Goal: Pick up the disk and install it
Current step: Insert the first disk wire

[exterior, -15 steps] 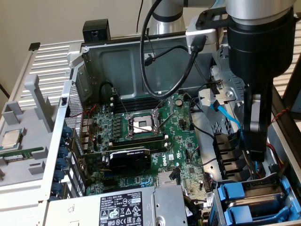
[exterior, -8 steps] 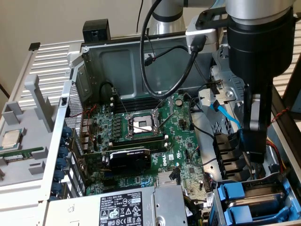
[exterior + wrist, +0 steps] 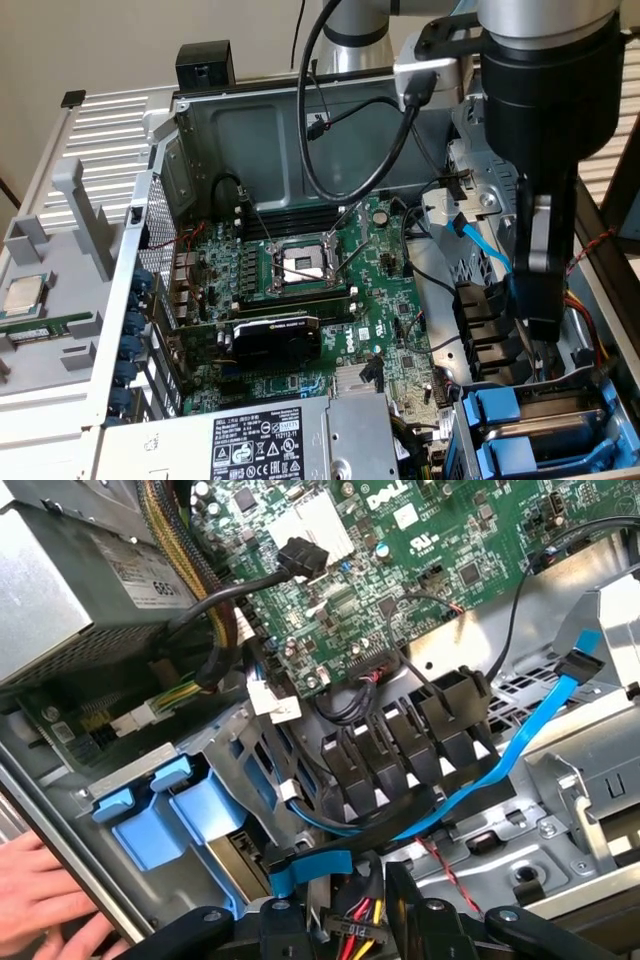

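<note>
Gripper (image 3: 541, 325) is hanging above the drive bay (image 3: 236, 746), pincer standing apart and clasping nothing. The disk (image 3: 492, 409), in its blue carrier, is sitting in that bay at five o'clock of the exterior view. A hand (image 3: 40, 900) is resting at the case edge.

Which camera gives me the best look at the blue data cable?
The wrist view: the blue data cable shows along most of its length, connector included. The exterior view catches a short stretch of it.
</note>
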`<action>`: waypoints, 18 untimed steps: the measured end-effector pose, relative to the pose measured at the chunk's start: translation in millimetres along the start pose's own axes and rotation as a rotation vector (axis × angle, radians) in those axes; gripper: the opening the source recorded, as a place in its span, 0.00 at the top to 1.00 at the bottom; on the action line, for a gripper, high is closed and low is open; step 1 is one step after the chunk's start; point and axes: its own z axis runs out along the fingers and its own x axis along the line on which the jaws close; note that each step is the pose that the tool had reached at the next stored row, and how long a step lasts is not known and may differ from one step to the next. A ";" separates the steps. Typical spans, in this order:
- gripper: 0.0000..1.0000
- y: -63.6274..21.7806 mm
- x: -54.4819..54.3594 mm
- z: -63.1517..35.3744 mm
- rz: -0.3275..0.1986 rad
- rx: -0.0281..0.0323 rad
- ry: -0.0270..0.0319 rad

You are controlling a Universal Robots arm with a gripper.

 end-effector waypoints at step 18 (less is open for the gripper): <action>0.57 -11.4 -1.8 -47.0 0.000 0.0044 0.0019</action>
